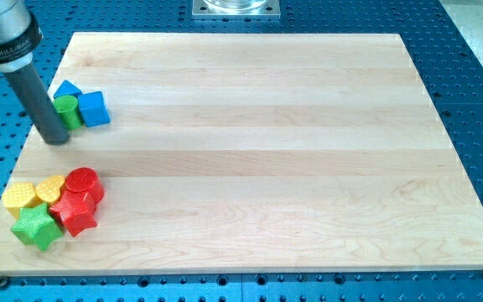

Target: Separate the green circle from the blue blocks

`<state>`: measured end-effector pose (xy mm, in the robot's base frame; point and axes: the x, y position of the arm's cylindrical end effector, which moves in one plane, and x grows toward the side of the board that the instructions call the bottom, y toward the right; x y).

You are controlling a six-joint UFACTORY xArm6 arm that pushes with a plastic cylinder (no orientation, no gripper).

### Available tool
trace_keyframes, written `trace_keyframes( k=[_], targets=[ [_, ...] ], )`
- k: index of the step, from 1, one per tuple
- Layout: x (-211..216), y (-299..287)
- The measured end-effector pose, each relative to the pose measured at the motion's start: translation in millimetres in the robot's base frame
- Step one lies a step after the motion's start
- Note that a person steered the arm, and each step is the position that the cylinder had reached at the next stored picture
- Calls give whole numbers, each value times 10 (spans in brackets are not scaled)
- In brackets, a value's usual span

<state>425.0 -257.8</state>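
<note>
Now my tip (pixel 55 139) sits on surface (pixel 250 151) just left of green circle (pixel 67 111), near blue blocks (pixel 94 108); no jaws, no legible writing.

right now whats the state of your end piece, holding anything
No gripper: I end in a bare rod, holding nothing. My tip rests on the board just to the view's left of the green circle, which sits between the two blue blocks.

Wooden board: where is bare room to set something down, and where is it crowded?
The wooden board is bare from its middle to the view's right edge. Crowded at the view's left: my tip beside the green circle block and two blue blocks; below, red, yellow and green star blocks.
</note>
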Motion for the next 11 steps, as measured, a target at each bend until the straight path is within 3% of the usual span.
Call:
trace_keyframes(
  k=[2, 3, 4, 6, 8, 11],
  targets=[
    [-53, -198],
    [-514, -26],
    [-664, 238],
    [-523, 481],
    [-930, 813],
    [-906, 831]
  ],
)
